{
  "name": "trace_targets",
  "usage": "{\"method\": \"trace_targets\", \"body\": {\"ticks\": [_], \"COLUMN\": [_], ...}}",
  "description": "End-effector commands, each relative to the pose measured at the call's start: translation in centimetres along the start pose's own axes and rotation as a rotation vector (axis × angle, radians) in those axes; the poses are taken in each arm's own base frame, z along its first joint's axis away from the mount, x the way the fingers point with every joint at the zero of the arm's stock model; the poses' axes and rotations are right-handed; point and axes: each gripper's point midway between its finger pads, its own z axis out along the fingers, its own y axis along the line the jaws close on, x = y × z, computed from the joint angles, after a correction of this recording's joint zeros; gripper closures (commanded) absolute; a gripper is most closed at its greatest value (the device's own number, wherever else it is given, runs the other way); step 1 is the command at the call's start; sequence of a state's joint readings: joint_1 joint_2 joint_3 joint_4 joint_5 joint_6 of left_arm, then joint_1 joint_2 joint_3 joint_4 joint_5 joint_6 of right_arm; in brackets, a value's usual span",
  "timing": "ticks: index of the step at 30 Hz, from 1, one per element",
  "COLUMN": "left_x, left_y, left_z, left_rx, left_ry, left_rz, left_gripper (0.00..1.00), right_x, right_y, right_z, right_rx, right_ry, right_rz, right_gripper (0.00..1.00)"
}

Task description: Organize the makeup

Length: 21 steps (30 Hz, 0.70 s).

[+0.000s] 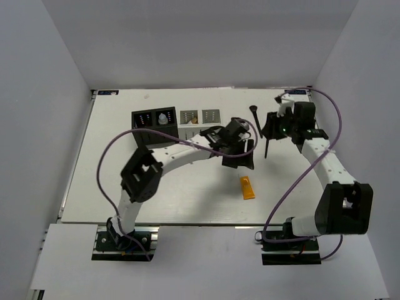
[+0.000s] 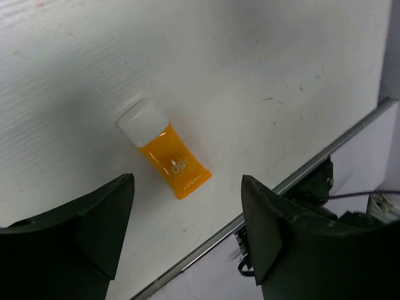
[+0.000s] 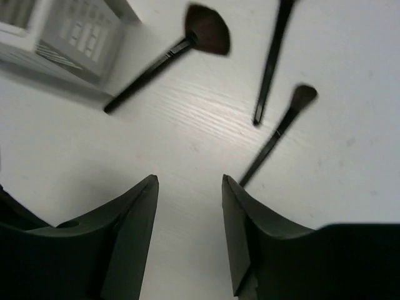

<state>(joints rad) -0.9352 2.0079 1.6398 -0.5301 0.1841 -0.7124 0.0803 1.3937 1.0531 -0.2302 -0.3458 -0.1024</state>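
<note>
The orange white-capped tube [image 1: 247, 187] lies flat on the table; in the left wrist view the tube [image 2: 164, 157] is just ahead of my open, empty left gripper [image 2: 187, 178]. That gripper [image 1: 239, 161] hovers above and behind the tube. My right gripper [image 3: 190, 178] is open and empty above three long black brushes: a fan brush [image 3: 187, 40], a thin one [image 3: 272, 59] and a small-headed one [image 3: 281, 125]. In the top view the right gripper [image 1: 270, 128] is over the brushes [image 1: 255, 115]. A clear bottle [image 1: 163, 117] sits in the black organizer [image 1: 153, 134]. No white compact shows.
White slotted organizer boxes [image 1: 200, 117] stand next to the black one at the back; one corner shows in the right wrist view [image 3: 69, 31]. The table's near edge [image 2: 300, 175] runs close below the tube, with the arm base beyond it.
</note>
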Motion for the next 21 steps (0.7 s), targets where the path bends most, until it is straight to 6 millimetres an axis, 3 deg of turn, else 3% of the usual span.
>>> {"method": "trace_targets", "body": {"ticks": [1, 2, 3, 4, 10, 18, 21], "left_x": [0.4, 1.1, 1.5, 1.4, 3.2, 5.2, 6.8], "left_y": [1.6, 2.1, 2.8, 2.2, 3.7, 3.0, 4.3], "left_z": [0.6, 1.1, 2.4, 2.5, 4.8, 6.8, 6.6], "left_rx": [-0.202, -0.249, -0.269, -0.273, -0.386, -0.411, -0.469], "left_ry": [0.054, 0.073, 0.085, 0.076, 0.1, 0.114, 0.163], "left_rz": [-0.089, -0.094, -0.108, -0.105, -0.113, -0.077, -0.067], "left_gripper": [0.2, 0.2, 0.2, 0.2, 0.21, 0.28, 0.3], "right_x": [1.0, 1.0, 1.7, 1.8, 2.6, 3.3, 3.4], "right_y": [-2.5, -2.4, -3.5, -3.7, -4.3, -4.0, -4.0], "right_z": [-2.5, -2.9, -3.4, -3.5, -4.4, -4.2, -4.1], "right_rx": [0.115, 0.119, 0.148, 0.144, 0.139, 0.085, 0.07], "right_ry": [-0.003, -0.012, -0.01, -0.02, -0.054, -0.057, -0.056], "right_rz": [0.062, 0.066, 0.096, 0.112, 0.161, 0.193, 0.19], "right_gripper": [0.48, 0.47, 0.47, 0.46, 0.44, 0.42, 0.42]}}
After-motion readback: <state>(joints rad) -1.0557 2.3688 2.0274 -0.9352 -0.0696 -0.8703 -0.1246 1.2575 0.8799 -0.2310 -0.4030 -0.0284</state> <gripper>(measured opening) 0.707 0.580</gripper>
